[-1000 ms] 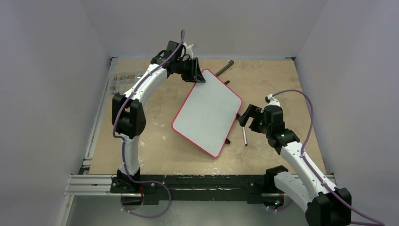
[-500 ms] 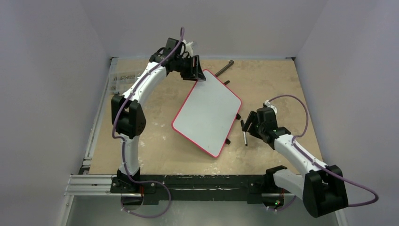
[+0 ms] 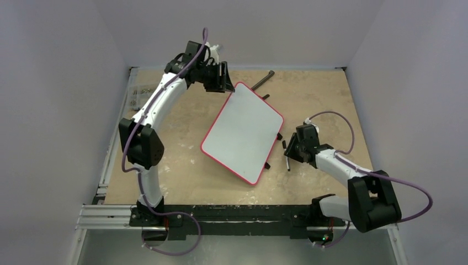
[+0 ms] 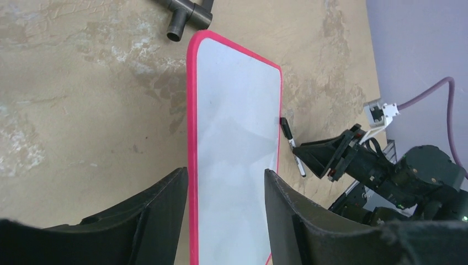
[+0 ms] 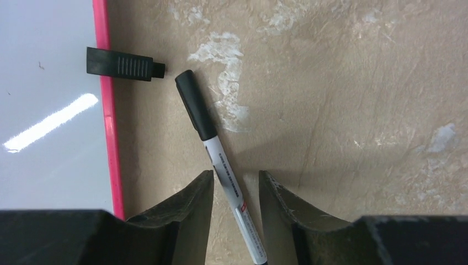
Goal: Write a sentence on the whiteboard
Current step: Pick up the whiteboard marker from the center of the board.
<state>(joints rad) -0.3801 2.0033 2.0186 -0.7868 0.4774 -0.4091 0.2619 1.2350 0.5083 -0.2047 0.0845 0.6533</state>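
From above, the whiteboard [image 3: 243, 132] lies slantwise in the middle of the table [image 3: 320, 94], its face plain white. The left gripper [image 3: 227, 79] is at its far corner and the right gripper [image 3: 285, 149] is low over a marker [image 3: 287, 163] just right of it. A clear packet [image 3: 141, 91], contents too small to tell, lies at the left edge. The left wrist view shows that gripper's jaws apart over the board's end. The right wrist view shows fingers [image 5: 193, 204] flanking the marker's barrel with thin gaps either side, near a black ribbed piece [image 5: 124, 67] across the red rim.

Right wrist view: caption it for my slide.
Right gripper open astride a marker lying on the table beside the whiteboard.
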